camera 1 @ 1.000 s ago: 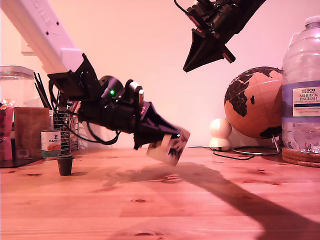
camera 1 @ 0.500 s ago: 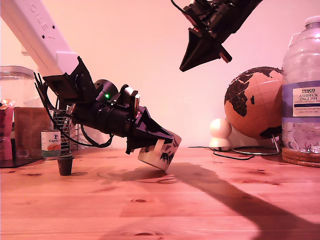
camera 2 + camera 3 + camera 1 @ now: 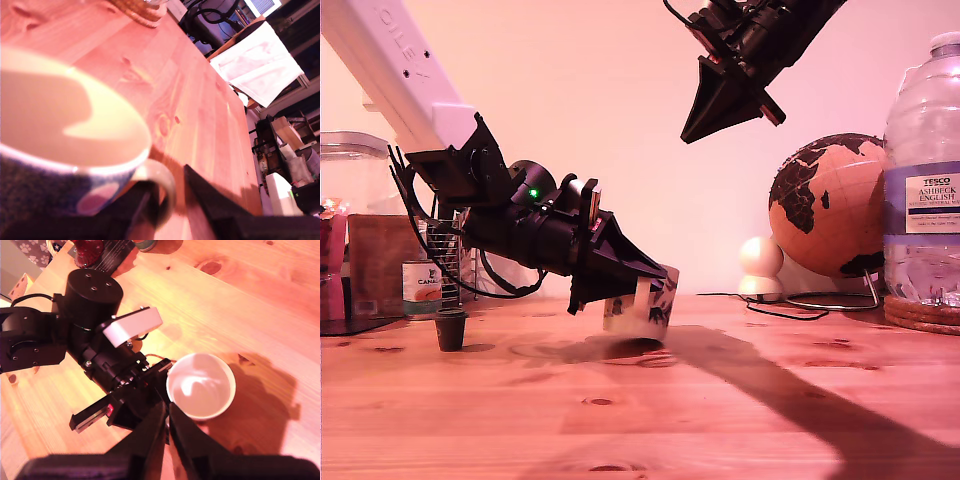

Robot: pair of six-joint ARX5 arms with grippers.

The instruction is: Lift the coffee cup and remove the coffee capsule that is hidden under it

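On the knotty pine table (image 3: 740,420), glossy white coffee cup (image 3: 642,302) (tilted, mouth up) clamped in my first gripper (image 3: 638,285), tapered dark coffee capsule (image 3: 450,328) standing well apart towards the exterior view's left, my second gripper (image 3: 692,130) aloft, black fingers pressed together.

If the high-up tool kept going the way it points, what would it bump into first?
Probably the coffee cup. My second gripper hangs high, its tool tips pointing down, and its own camera shows the cup's open mouth just past them, with my first gripper beside it. Depth is hard to judge.
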